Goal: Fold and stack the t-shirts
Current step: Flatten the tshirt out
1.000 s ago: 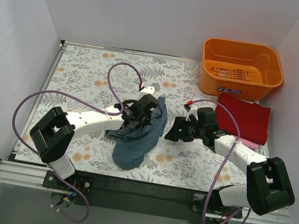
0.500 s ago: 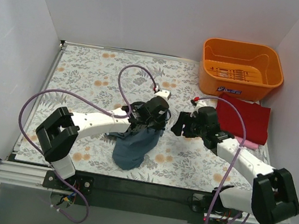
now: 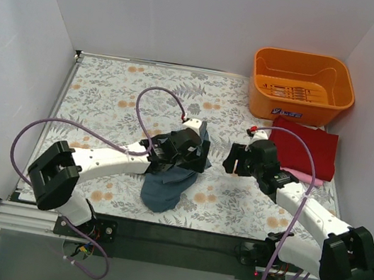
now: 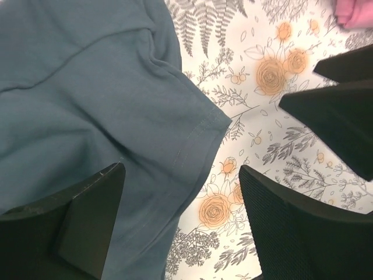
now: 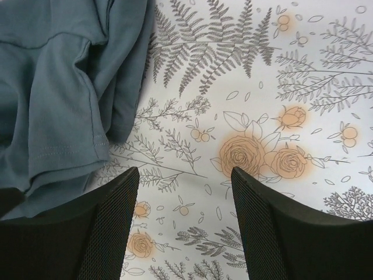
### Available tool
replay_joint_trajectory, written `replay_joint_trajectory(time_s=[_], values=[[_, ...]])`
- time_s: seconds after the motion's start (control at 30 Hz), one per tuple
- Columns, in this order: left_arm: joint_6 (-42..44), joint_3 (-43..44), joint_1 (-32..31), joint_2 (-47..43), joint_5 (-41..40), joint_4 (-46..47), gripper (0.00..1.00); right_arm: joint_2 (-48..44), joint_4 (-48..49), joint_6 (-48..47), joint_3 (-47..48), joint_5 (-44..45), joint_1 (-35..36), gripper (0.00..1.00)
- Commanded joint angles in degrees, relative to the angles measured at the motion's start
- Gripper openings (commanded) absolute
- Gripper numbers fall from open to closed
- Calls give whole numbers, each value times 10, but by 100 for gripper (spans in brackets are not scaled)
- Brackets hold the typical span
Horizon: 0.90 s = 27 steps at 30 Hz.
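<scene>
The slate blue-grey t-shirt (image 3: 165, 185) lies crumpled on the floral tablecloth near the front middle. My left gripper (image 3: 190, 156) hovers over its upper right part and stands open. In the left wrist view a sleeve hem of the blue-grey t-shirt (image 4: 87, 105) lies loose below my left gripper (image 4: 180, 224). My right gripper (image 3: 232, 162) is open just right of the shirt, over bare cloth. In the right wrist view my right gripper (image 5: 183, 216) holds nothing, and the blue-grey t-shirt (image 5: 52, 87) lies to its left. The dark red t-shirt (image 3: 306, 148) lies folded at the right, on the pink t-shirt (image 3: 308, 177).
An orange basket (image 3: 302, 84) stands at the back right corner, just behind the red shirt. White walls close in the table on three sides. The right gripper's black body (image 4: 338, 111) shows at the right of the left wrist view, close to the left gripper.
My left gripper has opened and let go of the blue-grey t-shirt, which has dropped onto the table. The right gripper drew slightly right, still open.
</scene>
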Motion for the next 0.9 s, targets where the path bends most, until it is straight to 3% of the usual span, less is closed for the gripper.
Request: replay_joint_trajectory(time_s=[0.0, 0.13, 0.33, 0.47, 0.67, 0.87], values=[[-3, 4, 1, -50, -44, -39, 74, 13, 8, -17, 17, -42, -1, 60], [-125, 4, 2, -76, -89, -166, 75, 26, 10, -19, 24, -80, -1, 60], [-301, -72, 1, -147, -77, -221, 71, 41, 13, -21, 27, -113, -1, 60], [-387, -82, 1, -148, -86, -258, 67, 49, 15, -22, 29, -123, -1, 60], [-480, -70, 1, -116, -84, -265, 62, 47, 14, -24, 30, -127, -1, 60], [-518, -65, 2, -87, -76, -259, 55, 37, 14, -26, 23, -122, -1, 60]])
